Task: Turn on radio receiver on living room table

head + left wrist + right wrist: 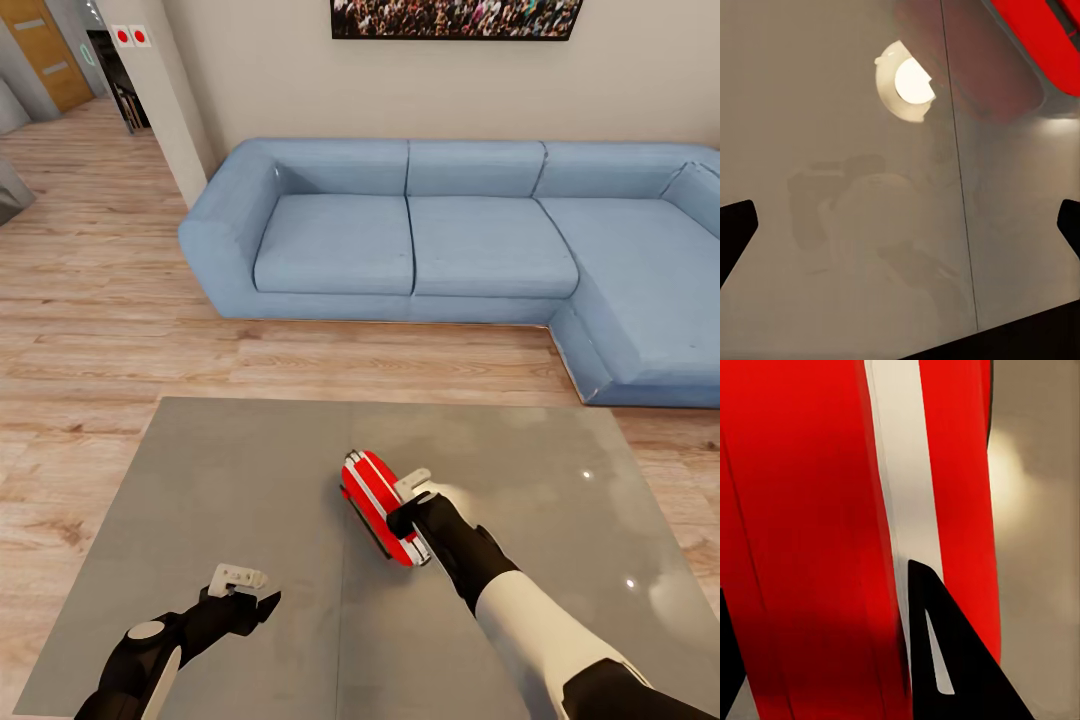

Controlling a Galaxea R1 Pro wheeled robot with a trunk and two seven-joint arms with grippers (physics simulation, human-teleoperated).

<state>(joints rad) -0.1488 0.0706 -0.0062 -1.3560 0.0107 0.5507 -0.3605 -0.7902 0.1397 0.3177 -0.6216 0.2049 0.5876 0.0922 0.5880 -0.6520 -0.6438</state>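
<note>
Head view: on the grey table, I have my right gripper against the red radio receiver, which stands on edge directly at its fingertips; whether it grips, I cannot tell. My left gripper hovers wide, the radio well off to its right.

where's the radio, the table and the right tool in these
radio receiver (375, 500), head view, on its red face
table (230, 480), head view, on a bare part of the grey top
right tool (407, 503), head view, between its fingertips at the radio
</note>
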